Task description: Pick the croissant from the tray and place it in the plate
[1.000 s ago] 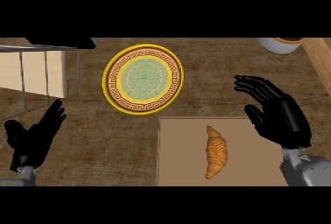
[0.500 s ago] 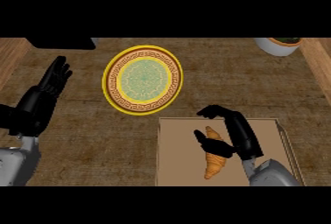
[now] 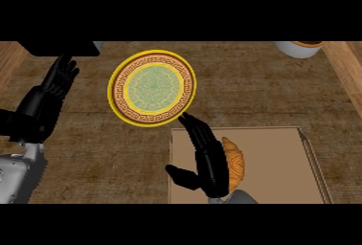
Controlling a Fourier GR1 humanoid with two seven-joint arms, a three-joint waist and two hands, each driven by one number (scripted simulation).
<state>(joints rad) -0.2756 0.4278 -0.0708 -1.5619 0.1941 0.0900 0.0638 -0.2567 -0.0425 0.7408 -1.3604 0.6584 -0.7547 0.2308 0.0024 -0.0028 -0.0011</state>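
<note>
- I see the croissant (image 3: 234, 161) on the tray (image 3: 283, 160), long axis near-to-far.
- Right hand (image 3: 210, 167) just left of it, fingers straight, grasping nothing.
- Left hand (image 3: 42, 107) rests at left, fingers released.

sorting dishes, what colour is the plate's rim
Yellow rim on the plate, with a brown key-pattern band inside; head view.

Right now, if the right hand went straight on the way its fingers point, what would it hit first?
Probably the plate: the right hand points up-left at its near rim, fingertips almost there, though the hand's height is unclear.
</note>
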